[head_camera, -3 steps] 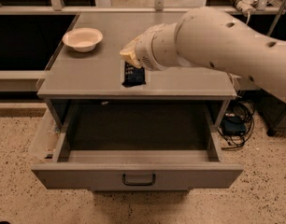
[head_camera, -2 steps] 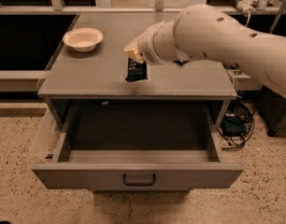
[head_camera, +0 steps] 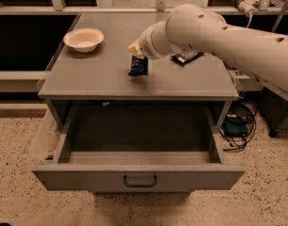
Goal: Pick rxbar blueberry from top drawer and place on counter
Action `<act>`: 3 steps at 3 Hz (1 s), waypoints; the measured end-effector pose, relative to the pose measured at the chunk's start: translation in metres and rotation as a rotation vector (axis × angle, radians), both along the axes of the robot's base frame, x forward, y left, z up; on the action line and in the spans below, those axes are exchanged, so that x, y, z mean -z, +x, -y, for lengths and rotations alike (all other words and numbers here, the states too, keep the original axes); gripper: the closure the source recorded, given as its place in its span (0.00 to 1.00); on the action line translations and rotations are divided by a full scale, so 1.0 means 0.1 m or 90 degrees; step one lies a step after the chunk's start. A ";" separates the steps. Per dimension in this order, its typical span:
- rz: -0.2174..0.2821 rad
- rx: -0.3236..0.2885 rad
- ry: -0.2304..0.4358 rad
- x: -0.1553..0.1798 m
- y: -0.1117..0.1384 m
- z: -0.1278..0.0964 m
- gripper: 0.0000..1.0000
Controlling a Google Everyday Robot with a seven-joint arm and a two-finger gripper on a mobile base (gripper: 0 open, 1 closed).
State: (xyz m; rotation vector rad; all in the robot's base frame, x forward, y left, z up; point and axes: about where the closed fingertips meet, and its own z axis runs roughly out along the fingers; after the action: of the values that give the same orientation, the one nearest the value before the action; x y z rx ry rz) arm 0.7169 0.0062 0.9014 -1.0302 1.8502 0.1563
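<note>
The rxbar blueberry, a dark blue wrapper, hangs upright from my gripper over the middle of the grey counter, its lower end at or just above the surface. The gripper is mostly hidden behind my pale wrist; only a yellowish fingertip shows at the top of the bar. The top drawer is pulled fully out below the counter. Its dark inside shows nothing in it, and its bail handle is centred on the front.
A white bowl stands at the counter's back left. A black bar with white lettering lies on the counter right of my gripper. Cables and a box lie on the floor to the right. Railings run behind the counter.
My arm has shifted slightly back and to the right with the blue bar, uncovering the black bar on the counter. The drawer has not moved.
</note>
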 end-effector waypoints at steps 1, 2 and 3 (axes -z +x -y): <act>-0.019 0.020 -0.002 0.14 0.17 0.05 1.00; -0.025 0.027 -0.003 0.19 0.23 0.07 0.95; -0.025 0.027 -0.003 0.19 0.23 0.07 0.72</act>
State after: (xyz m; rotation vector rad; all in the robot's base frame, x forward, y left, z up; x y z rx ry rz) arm 0.7402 -0.0005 0.8827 -0.9965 1.9078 0.1483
